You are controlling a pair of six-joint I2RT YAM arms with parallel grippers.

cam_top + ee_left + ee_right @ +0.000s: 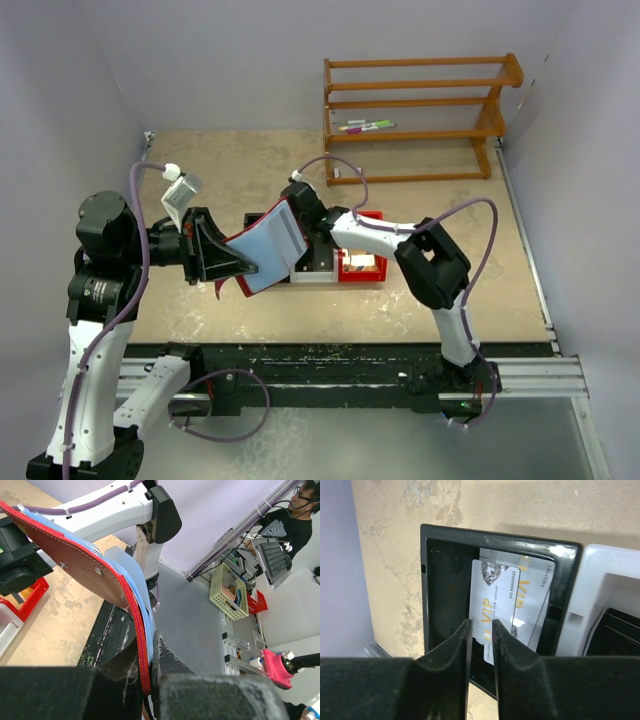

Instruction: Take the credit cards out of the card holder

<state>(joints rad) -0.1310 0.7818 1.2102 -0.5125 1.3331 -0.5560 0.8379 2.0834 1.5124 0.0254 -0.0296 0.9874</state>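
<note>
Two "VIP" credit cards (496, 600) lie in a black box (495, 536).

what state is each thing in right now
card holder: open, tilted, held up in the air
left gripper: shut on the card holder's edge
right gripper: slightly open, empty, above the black box
credit cards: two out, overlapping in the black box
black box: open top, holds both cards

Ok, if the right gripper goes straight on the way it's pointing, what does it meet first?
Most likely the top credit card, lying in the black box straight ahead of the right gripper, over a second card. The gap to it is unclear from the wrist view.
</note>
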